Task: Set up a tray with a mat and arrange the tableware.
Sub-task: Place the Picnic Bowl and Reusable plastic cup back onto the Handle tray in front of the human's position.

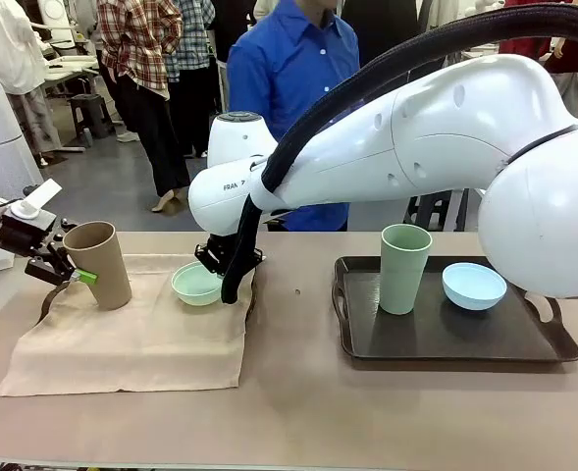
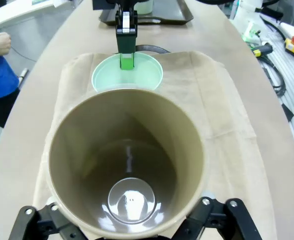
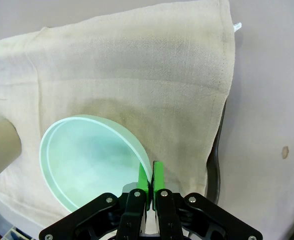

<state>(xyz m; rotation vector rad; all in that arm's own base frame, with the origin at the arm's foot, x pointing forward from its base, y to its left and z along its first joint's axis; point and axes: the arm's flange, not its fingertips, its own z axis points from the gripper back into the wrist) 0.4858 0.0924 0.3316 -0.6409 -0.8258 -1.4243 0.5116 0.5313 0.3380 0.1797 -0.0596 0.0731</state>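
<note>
**— What's the robot got hold of?**

— Pincer on the right [image 3: 151, 172] is astride the mint bowl's rim, not gripping it. The pads are open around it, one inside and one outside.

**— Where's the bowl sitting?**

— On the mat [image 1: 131, 343], towards the far right corner, just in from the hem. A dark rim [image 3: 217, 160] pokes out from under the mat along that edge.

**— And the left pincer [image 1: 87, 275]?**

— Astride the tan cup [image 1: 102, 265] at the mat's far left. One green pad lies low against the cup's near side. I can't tell from here whether it's squeezing or just loose around it. The cup leans, with its mouth tipped towards that arm. Cup and bowl stand apart, with cloth showing between them.

**— Any room to move?**

— Plenty. The whole near half of the mat is bare. There's a strip of bare worktop [image 1: 298, 412] between the mat and the tray [image 1: 446, 343], though the right arm reaches across above it. On the tray, the green cup [image 1: 404, 267] stands upright at the far left. The blue bowl [image 1: 474, 285] is to its right, not touching it. The tray's near half is free up to the front lip.
</note>
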